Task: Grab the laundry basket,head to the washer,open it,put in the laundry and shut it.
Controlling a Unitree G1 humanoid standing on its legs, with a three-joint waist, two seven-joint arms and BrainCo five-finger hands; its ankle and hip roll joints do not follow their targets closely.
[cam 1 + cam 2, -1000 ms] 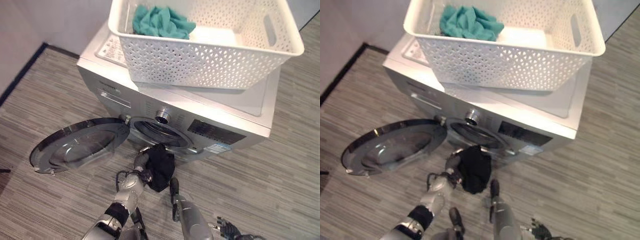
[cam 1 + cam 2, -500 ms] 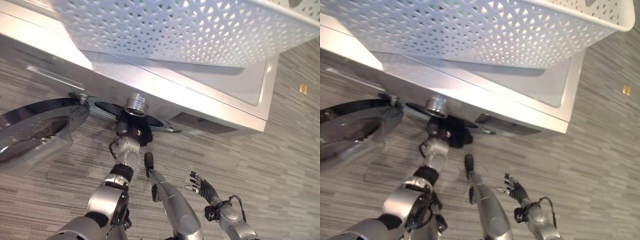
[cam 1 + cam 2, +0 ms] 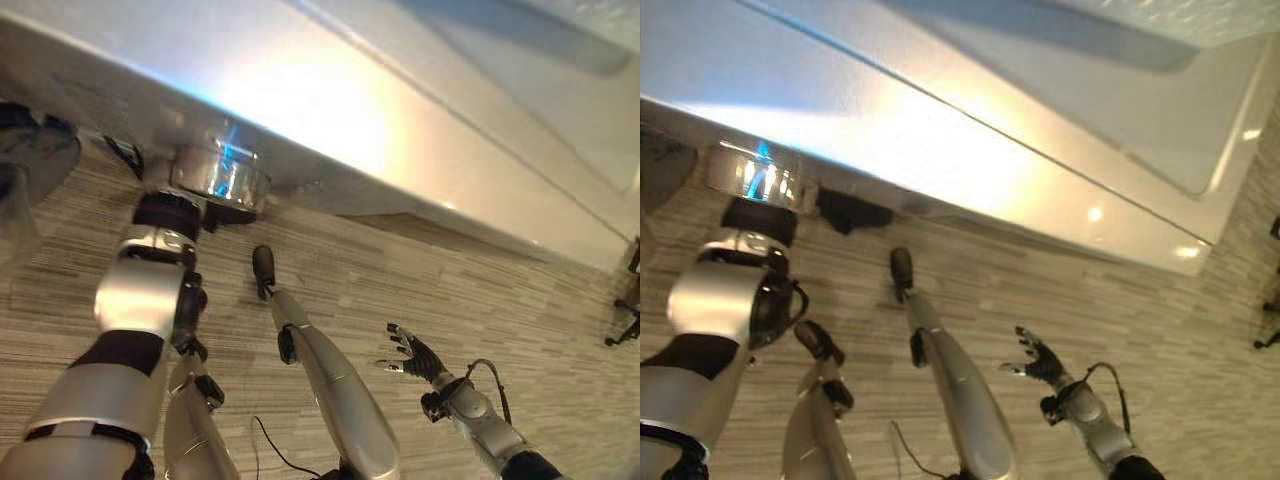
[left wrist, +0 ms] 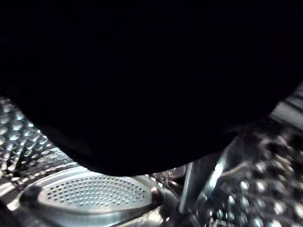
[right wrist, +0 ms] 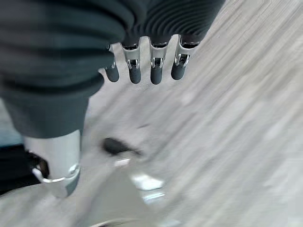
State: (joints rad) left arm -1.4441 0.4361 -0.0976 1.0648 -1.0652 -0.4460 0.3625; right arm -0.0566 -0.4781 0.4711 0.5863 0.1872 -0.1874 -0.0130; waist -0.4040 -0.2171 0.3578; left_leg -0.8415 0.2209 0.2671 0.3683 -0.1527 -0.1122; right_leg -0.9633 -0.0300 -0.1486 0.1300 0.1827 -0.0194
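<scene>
Your left arm is reaching into the washer (image 3: 970, 130), and its wrist view is looking into the drum (image 4: 90, 194) with dark laundry (image 4: 142, 85) hanging just above the perforated wall. That hand is gripping the cloth. Your right hand (image 3: 415, 352) is hovering over the floor (image 3: 480, 290) with fingers spread, holding nothing, well apart from the opening.

Silver-grey arms with black bands, right hand (image 5: 151, 61) dark-ribbed, silver fingers (image 5: 155, 71) dark-tipped
</scene>
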